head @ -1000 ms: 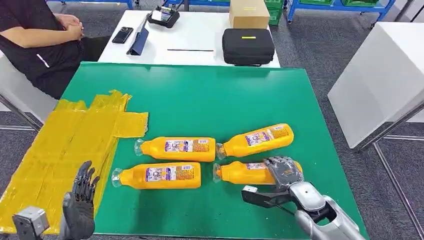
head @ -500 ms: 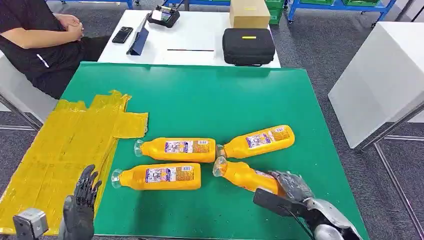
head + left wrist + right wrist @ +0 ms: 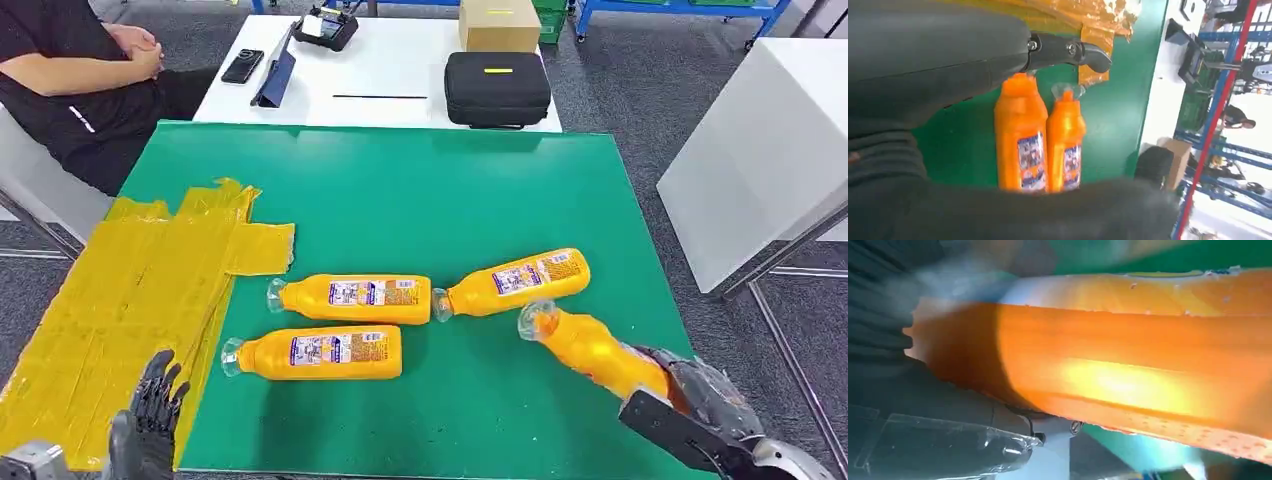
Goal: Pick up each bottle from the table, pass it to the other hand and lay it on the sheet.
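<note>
Right hand: your right hand gripped the held bottle at its base, neck tilted up over the green mat.
Left hand: your left hand held nothing, fingers spread, beside the yellow sheet.
Other bottles: three bottles lay on the mat.

Beyond the green counter: black case, cardboard box, phone. Seated alongside, a person, hands clasped.
</note>
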